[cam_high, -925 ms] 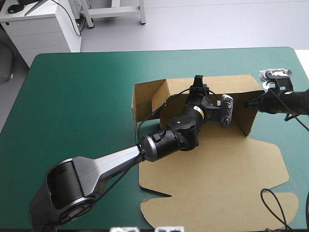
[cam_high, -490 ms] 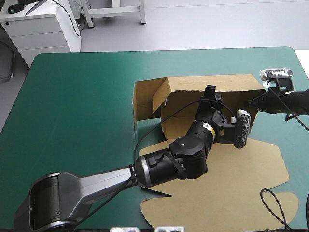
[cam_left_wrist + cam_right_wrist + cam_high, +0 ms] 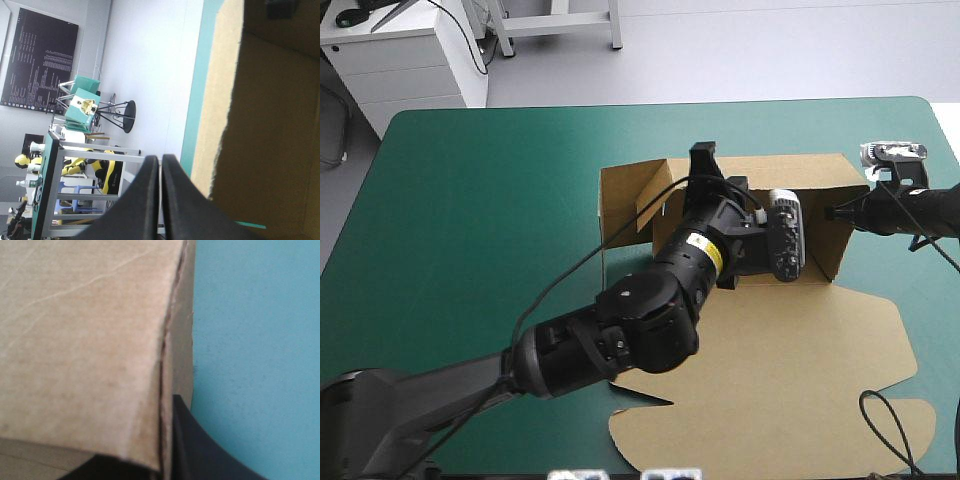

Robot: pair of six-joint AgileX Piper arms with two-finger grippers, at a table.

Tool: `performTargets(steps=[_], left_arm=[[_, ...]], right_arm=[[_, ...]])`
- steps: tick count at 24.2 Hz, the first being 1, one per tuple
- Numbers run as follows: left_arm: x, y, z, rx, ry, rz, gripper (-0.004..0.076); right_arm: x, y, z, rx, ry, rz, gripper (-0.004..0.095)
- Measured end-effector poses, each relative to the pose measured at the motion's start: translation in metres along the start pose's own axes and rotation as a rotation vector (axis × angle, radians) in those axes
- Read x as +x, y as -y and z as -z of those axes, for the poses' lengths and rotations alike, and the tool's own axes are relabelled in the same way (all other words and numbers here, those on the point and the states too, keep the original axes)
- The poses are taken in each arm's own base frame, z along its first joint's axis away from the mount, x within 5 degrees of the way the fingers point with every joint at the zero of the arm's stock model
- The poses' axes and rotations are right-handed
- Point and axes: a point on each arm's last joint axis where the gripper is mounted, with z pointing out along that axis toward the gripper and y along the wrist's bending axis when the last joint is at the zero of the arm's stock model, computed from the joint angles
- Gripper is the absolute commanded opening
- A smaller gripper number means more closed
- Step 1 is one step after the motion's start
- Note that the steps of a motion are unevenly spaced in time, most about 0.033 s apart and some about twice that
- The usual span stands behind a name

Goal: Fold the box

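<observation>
The brown box [image 3: 770, 350] lies at the table's middle right, its far and side walls raised and its lid flat toward the front edge. My left gripper [image 3: 703, 152] hangs above the box's inside, pointing at the far wall near the left corner flap. In the left wrist view its black fingers [image 3: 148, 200] meet with nothing between them, and the box wall [image 3: 270, 125] stands beside the left gripper [image 3: 160, 160]. My right gripper [image 3: 833, 213] is shut on the box's right wall. The board [image 3: 85, 340] runs between the fingers of the right gripper [image 3: 167, 407].
The bare teal-green cover [image 3: 470, 220] stretches to the left of the box. The left arm's thick body crosses the lid and the box's front. The box's left flap [image 3: 620, 200] stands up, angled inward.
My left gripper rose over the box's inside, turned at the wrist, and went from open to shut. The right gripper stayed put.
</observation>
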Motion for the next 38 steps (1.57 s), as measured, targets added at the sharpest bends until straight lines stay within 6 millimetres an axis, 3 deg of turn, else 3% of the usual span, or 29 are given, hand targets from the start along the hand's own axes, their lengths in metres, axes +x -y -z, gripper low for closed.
performTargets(steps=[3,7,11,17,24,28,33,38], left_arm=[[0.019,-0.033,0.014,-0.052,0.003,0.103,-0.0005],[0.074,-0.076,0.015,-0.083,-0.098,0.312,-0.0005],[0.151,-0.118,0.021,-0.132,-0.248,0.561,-0.0005],[0.261,-0.146,0.029,-0.116,-0.417,0.893,-0.0005],[0.337,-0.141,0.044,-0.111,-0.516,1.144,-0.0005],[0.371,-0.126,0.050,-0.100,-0.582,1.263,-0.0006],[0.389,-0.102,0.049,-0.026,-0.623,1.338,-0.0006],[0.392,-0.086,0.043,0.033,-0.617,1.414,-0.0006]], right_arm=[[-0.002,-0.010,-0.002,-0.008,-0.005,0.021,0.0003],[-0.009,-0.029,-0.004,-0.006,-0.007,0.047,0.0003],[-0.019,-0.056,0.000,-0.016,-0.062,0.057,0.0003],[-0.039,-0.092,0.016,0.047,-0.091,0.063,0.0003],[-0.055,-0.102,0.032,0.035,-0.177,-0.016,0.0003],[-0.070,-0.102,0.021,0.028,-0.240,-0.049,0.0003],[-0.078,-0.100,-0.006,-0.001,-0.277,-0.073,0.0004],[-0.075,-0.094,-0.044,-0.022,-0.350,-0.079,0.0005]])
